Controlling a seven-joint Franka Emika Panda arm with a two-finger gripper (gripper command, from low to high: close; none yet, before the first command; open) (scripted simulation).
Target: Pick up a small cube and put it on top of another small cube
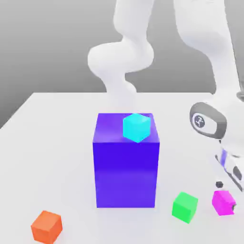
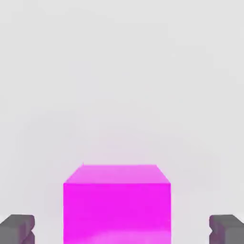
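The small magenta-pink cube [image 1: 222, 202] [image 2: 116, 200] rests on the white table near the exterior view's right edge. My gripper [image 1: 226, 197] [image 2: 122, 229] is lowered around it, with one dark fingertip [image 2: 17, 228] on each side. A gap shows between each fingertip and the cube's faces, so the jaws are open and the cube is not clamped. A small green cube [image 1: 185, 206] sits just to the magenta cube's left in the exterior view. A small orange cube [image 1: 46, 226] lies at the front left.
A big blue-purple block [image 1: 126, 167] stands mid-table with a cyan cube [image 1: 137, 127] on its top. The white arm rises behind and to the right of it. The table [image 1: 52, 143] ends well behind the block.
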